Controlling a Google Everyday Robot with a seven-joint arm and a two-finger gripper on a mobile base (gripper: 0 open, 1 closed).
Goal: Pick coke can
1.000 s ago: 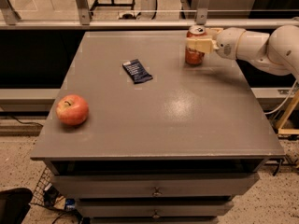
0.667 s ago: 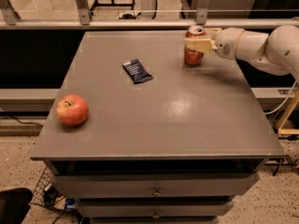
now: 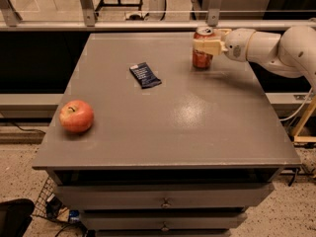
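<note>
Red coke can (image 3: 201,59) near far edge of table (image 3: 197,127); gripper (image 3: 205,45) pinches its upper half.

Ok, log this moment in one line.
gripper: closed on coke can, far right | coke can: upright on table | apple: near left

We saw the gripper (image 3: 204,44) clasping the coke can (image 3: 201,60) from its right. A dark snack packet (image 3: 145,75) lay left of the can, an apple (image 3: 76,116) far left, with open tabletop (image 3: 197,127) between.
</note>
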